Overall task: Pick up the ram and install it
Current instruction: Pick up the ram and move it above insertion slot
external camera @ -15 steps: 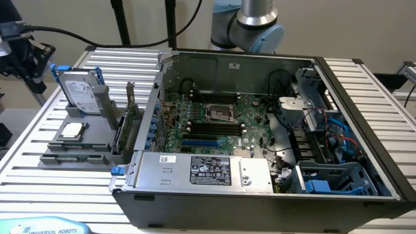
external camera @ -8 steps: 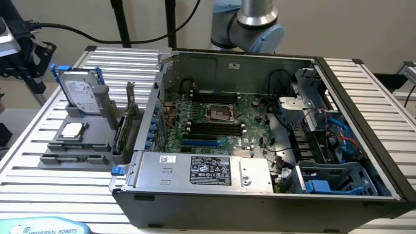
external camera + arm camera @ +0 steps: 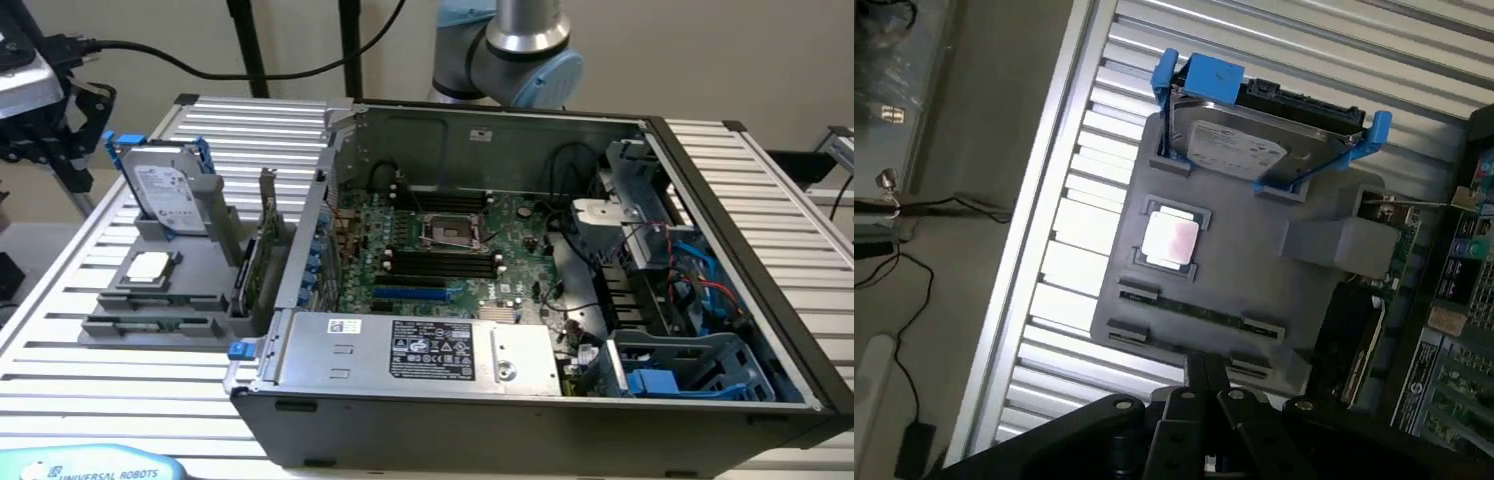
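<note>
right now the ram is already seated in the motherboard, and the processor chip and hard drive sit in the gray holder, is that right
Not quite: the ram is not in the motherboard. The wrist view shows it standing in the gray holder, beside the processor chip. The processor chip and hard drive do sit in that holder.

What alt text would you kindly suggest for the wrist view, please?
The shut gripper hovers well away from the ram, which stands on edge in a grey holder with a silver processor and a hard drive in a blue bracket. The holder sits on a slatted metal table.
</note>
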Available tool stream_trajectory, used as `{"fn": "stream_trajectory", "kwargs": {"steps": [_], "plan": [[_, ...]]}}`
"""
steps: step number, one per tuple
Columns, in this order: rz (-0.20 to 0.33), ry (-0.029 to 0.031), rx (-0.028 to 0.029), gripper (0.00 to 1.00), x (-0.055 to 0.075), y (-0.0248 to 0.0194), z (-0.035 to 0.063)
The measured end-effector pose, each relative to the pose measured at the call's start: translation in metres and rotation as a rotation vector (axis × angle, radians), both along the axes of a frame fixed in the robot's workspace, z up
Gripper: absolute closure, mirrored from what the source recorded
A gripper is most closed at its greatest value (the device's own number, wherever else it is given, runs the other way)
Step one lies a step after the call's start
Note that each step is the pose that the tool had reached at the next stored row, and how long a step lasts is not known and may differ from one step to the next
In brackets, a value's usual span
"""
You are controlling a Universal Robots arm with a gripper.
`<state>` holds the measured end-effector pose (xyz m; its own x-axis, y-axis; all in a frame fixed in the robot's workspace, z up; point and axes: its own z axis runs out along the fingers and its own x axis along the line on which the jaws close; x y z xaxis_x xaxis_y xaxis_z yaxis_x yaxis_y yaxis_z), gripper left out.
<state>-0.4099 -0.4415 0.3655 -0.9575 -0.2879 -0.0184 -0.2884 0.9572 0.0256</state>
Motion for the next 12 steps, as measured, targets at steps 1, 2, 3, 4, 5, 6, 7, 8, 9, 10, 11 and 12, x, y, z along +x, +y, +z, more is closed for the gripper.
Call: {"fn": "stream_trajectory", "kwargs": {"steps": [1,2,3,4,5,6,7,8,9,10,11,12], "plan": [[0.018,-0.0001,0.0000,0.89,0.0000,0.0000,-0.0001],[0.036,-0.0001,0.0000,0.89,0.0000,0.0000,-0.0002],[0.054,0.0000,0.0000,0.89,0.0000,0.0000,-0.0003],[0.072,0.0000,0.0000,0.89,0.0000,0.0000,-0.0003],[0.091,0.0000,0.0000,0.89,0.0000,0.0000,-0.0004],[0.108,-0.0001,0.0000,0.89,0.0000,0.0000,-0.0005],[0.128,-0.0001,0.0001,0.89,0.0000,0.0000,-0.0006],[0.146,-0.0001,0.0000,0.89,0.0000,0.0000,-0.0007],[0.164,0.0000,0.0000,0.89,0.0000,0.0000,-0.0008],[0.182,0.0000,0.0000,0.89,0.0000,0.0000,-0.0009],[0.200,-0.0001,0.0001,0.89,0.0000,0.0000,-0.0009],[0.218,-0.0001,0.0001,0.89,0.0000,0.0000,-0.0010]]}}
